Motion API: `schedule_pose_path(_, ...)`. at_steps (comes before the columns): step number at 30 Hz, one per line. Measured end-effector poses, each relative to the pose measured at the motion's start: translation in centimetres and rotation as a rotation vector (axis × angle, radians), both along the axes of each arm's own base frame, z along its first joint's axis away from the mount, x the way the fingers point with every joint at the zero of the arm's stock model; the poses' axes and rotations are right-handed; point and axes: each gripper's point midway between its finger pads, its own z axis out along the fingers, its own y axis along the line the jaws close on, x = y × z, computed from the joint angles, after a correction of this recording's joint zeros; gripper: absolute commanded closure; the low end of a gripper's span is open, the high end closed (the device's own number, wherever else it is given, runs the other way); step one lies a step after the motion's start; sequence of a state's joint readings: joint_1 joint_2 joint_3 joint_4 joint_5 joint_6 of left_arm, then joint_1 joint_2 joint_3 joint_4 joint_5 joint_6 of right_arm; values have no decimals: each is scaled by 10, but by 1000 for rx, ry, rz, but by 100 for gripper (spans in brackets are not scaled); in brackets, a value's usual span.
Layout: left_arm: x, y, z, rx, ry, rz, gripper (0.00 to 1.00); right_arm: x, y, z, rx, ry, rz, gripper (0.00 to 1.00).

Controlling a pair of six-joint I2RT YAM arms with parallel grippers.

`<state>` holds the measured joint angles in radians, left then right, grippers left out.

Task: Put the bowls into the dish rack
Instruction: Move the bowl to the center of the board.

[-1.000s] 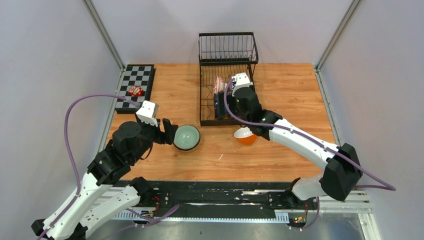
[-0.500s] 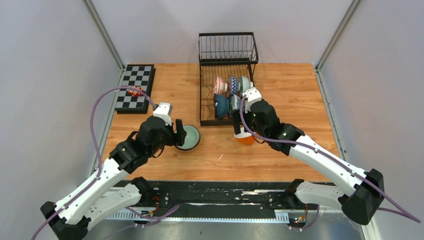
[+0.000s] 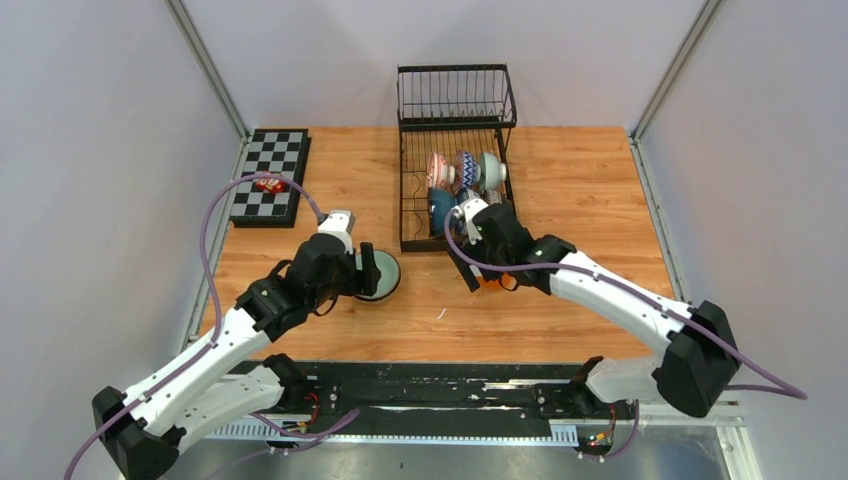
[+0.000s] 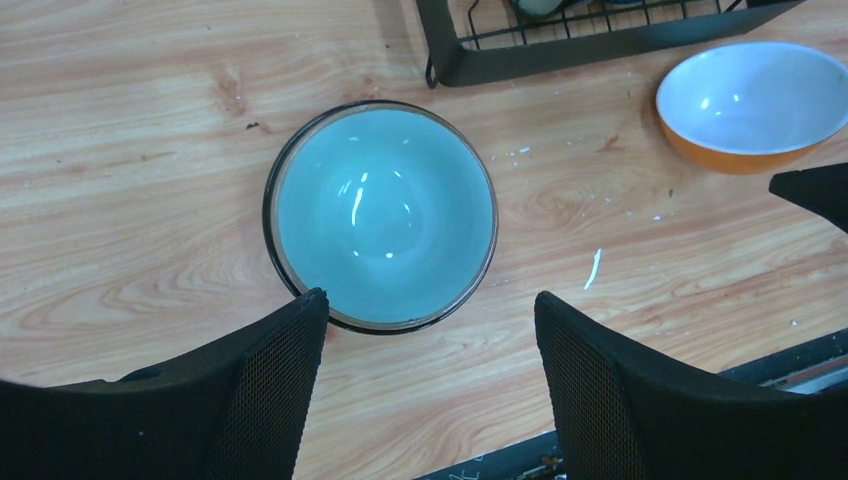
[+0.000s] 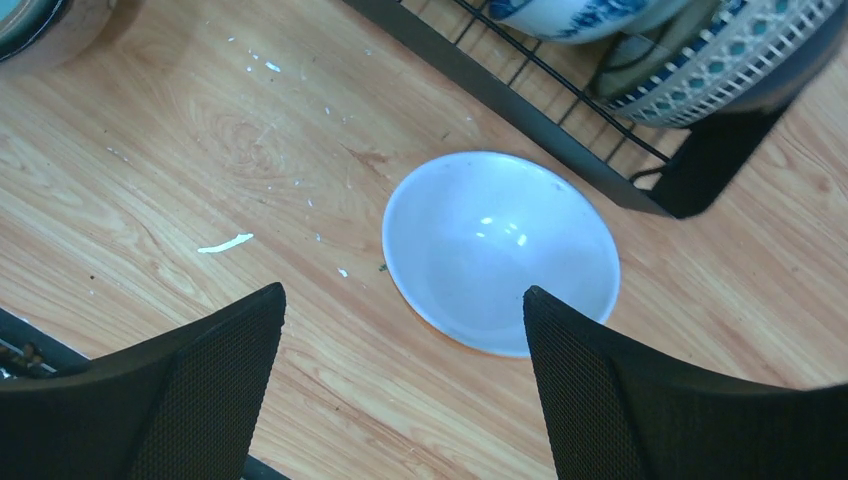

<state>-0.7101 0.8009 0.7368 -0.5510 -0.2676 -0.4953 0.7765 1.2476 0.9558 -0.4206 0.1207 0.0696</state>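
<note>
The left gripper [image 4: 430,300] hangs with its jaws spread wide and nothing held. The pale green bowl [image 4: 380,215] sits upright on the wooden table [image 3: 580,180] directly under and just ahead of the fingertips. The left fingertip overlaps the bowl's dark rim in the image, and I cannot tell whether it touches. The right gripper [image 5: 402,292] is likewise open and empty, its two fingers above the orange bowl [image 5: 500,250]. That bowl stands below it with its white inside facing up and is clear of both fingers. Just beyond the orange bowl is the front bar of the dish rack [image 3: 455,98]. Further on, inside the rack, bowls stand on edge in the slots: a dark blue one [image 3: 440,208] nearest, then a pink-red one [image 3: 437,168], a blue-patterned one [image 3: 465,168] and a pale one [image 3: 490,168] side by side. Far off beyond the left gripper lies a checkerboard [image 3: 268,160].
</note>
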Motion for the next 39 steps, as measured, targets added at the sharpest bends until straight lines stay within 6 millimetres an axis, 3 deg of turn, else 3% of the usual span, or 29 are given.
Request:
schedule_pose_path(8, -8, -5, -20, -10, 61, -23, 21, 3, 16, -24, -107, 119, 103, 15)
schedule_pose_path(15, -11, -10, -20, -34, 68, -42, 21, -5, 8, -49, -214, 224, 118, 26)
schedule_pose_path(28, -12, -12, -19, -44, 69, -53, 21, -23, -4, -56, -304, 266, 128, 54)
schedule_pose_path(39, -14, -10, -15, -58, 52, -55, 21, -37, -14, -69, -335, 297, 94, 55)
